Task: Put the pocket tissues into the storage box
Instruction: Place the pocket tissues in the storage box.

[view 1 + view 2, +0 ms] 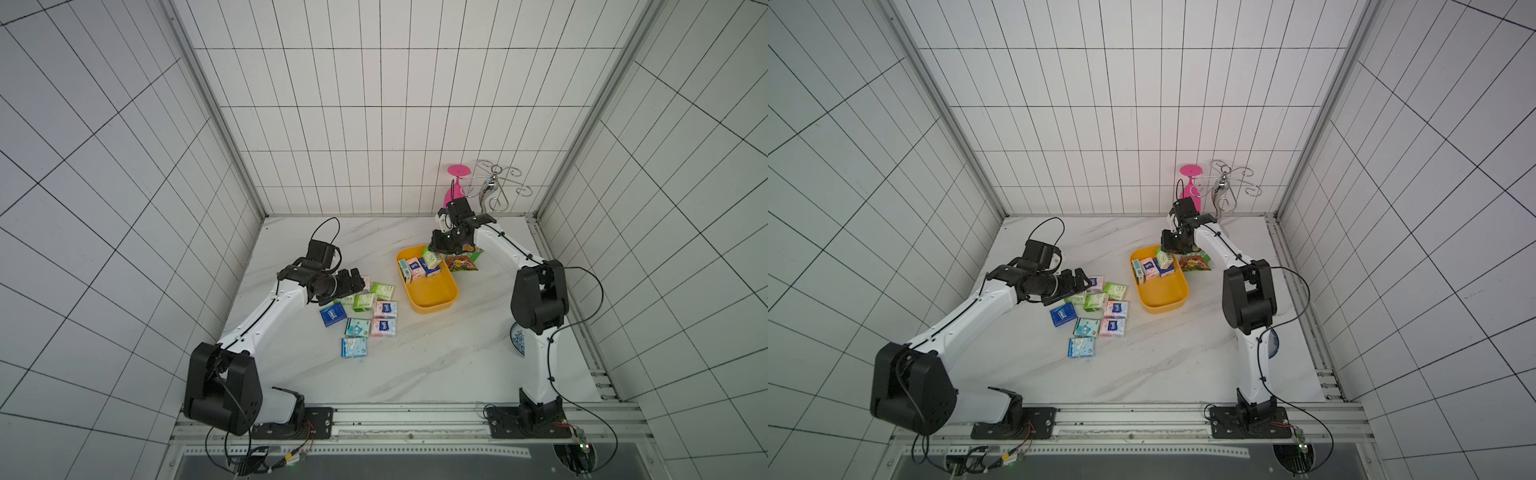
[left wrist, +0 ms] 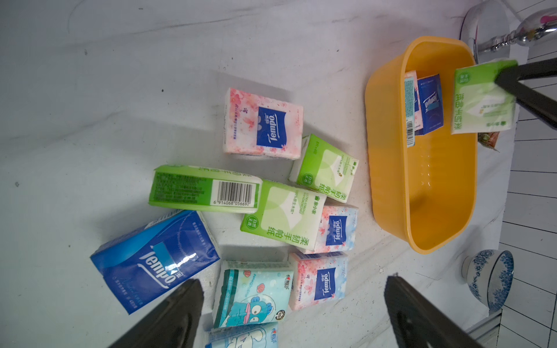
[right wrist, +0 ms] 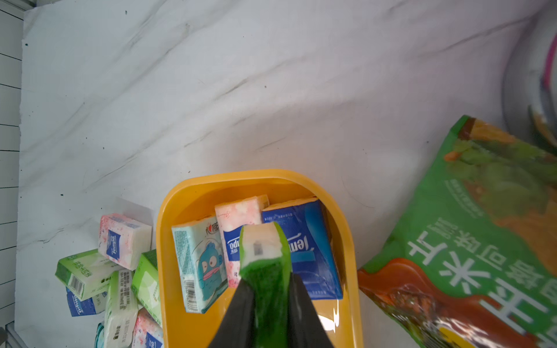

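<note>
Right pincer point(image 3: 266, 289): closed on a green packet point(image 3: 265, 256), held over the far end of the box; in a top view it sits right of centre point(image 1: 434, 254).
Green packet: clamped edge-on between the two black fingers point(image 3: 241, 313), its white end pointing away from the wrist camera; in the left wrist view it shows at the upper right point(image 2: 482, 99), above the box's rim.
Box point(image 1: 440, 297): yellow-orange, on the tabletop right of centre in both top views, long side running from upper left to lower right.
In the box: three packets at the far end, a teal one point(image 3: 200, 265), a pink-white one point(image 3: 238, 223) and a dark blue one point(image 3: 304, 250), leaning side by side; the near end is bare.
Left pincer point(image 2: 294, 313): open wide, nothing between its jaws, hanging over the loose packets; in a top view left of centre point(image 1: 357, 280).
Loose packets point(image 1: 365, 316): a cluster on the tabletop, centre of both top views, just left of the box; green, pink-white, teal and one dark blue point(image 2: 153, 259). Some touch or overlap.
Snack bag point(image 3: 482, 241): green and orange, flat on the tabletop, just beside the box's far right side.
Bowl point(image 2: 489, 278): blue and white, near the box's near end, partly hidden by the right arm in the top views.
Tabletop point(image 1: 415, 374): white marble pattern.
</note>
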`<act>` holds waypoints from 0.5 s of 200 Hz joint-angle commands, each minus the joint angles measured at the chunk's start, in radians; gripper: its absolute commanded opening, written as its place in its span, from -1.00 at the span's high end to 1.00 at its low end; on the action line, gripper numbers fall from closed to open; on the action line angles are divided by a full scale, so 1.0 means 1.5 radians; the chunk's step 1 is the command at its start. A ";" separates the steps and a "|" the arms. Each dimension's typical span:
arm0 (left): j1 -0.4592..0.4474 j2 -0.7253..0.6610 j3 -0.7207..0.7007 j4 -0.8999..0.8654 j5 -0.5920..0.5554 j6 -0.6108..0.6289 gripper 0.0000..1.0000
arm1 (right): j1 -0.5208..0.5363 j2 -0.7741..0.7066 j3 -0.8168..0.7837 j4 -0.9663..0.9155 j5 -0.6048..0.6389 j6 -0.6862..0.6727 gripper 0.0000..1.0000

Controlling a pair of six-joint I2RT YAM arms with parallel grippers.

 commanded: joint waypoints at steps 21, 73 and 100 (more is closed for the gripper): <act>-0.002 -0.019 -0.007 -0.001 -0.024 0.015 -0.95 | 0.008 0.030 0.036 0.029 -0.016 0.020 0.60; -0.002 -0.027 -0.018 -0.001 -0.027 0.013 -0.95 | 0.007 0.036 0.055 0.019 0.051 0.004 0.16; -0.001 -0.031 -0.022 -0.001 -0.029 0.013 -0.95 | 0.008 0.013 0.078 -0.007 0.112 -0.022 0.00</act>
